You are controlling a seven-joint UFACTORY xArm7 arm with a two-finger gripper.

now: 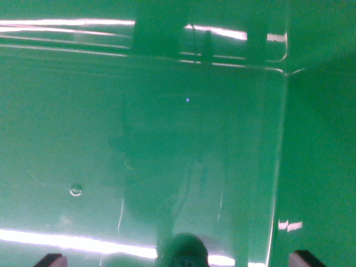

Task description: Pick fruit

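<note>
A glossy green surface fills the view, streaked with bright light reflections.

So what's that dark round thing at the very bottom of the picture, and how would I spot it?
Start with the glossy green tray floor that fills the view, and follow the bright streak of reflected light along the bottom edge. The dark round object sits midway along it, between the tool's two black tips in the corners. It is the only dark, rounded lump there; too blurred to identify.

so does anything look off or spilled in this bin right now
Nothing spilled or damaged. The green bin shows only glare streaks and a small ring mark on its floor. No fruit is in view, and a dark rounded thing sits between the gripper fingertips.
</note>
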